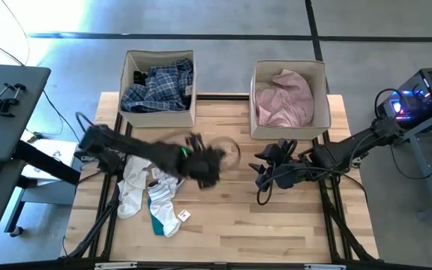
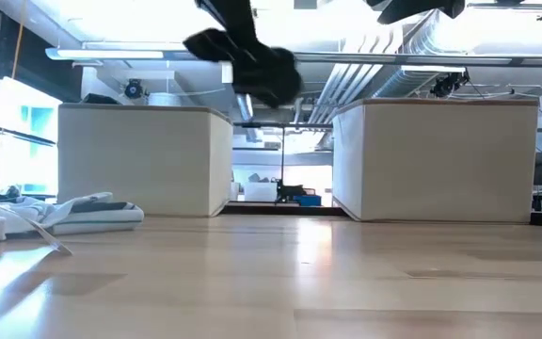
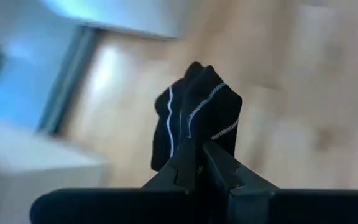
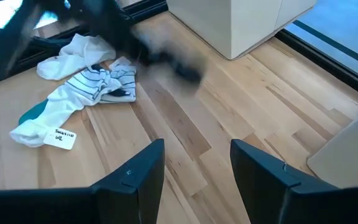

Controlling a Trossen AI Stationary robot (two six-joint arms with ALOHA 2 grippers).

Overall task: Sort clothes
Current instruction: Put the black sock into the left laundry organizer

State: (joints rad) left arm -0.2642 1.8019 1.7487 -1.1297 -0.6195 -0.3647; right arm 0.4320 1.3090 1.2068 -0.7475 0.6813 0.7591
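A black striped sock [image 3: 194, 118] is pinched between the closed fingers of the left gripper [image 3: 199, 163], with the bundled fabric bulging out just beyond the fingertips and its thin white stripes showing. In the high view the left gripper [image 1: 201, 161] is seen above the middle of the table [image 1: 276, 225], and in the low view the sock [image 2: 257, 66] is held well clear of the wood, up near the height of the box rims.

The right gripper [image 4: 194, 171] is held with its fingers apart and nothing between them; bare tabletop is seen in the gap. In the high view it [image 1: 265, 174] is placed right of the table's centre, in front of the right box.

Off the left gripper's fingers, toward the left edge of the table, the white and teal socks [image 1: 152, 199] are left in a loose heap, a paper tag [image 4: 61, 137] lying flat beside them. From the right gripper's fingers that heap [image 4: 79, 93] is seen well ahead, beyond the held sock [image 4: 166, 59].

Behind both grippers, two beige fabric boxes are stood at the table's far edge. The blue-white plaid shirt [image 1: 156, 86] is held in the left box [image 1: 160, 116], and the pale pink shirt [image 1: 283, 97] in the right box [image 1: 327, 97].
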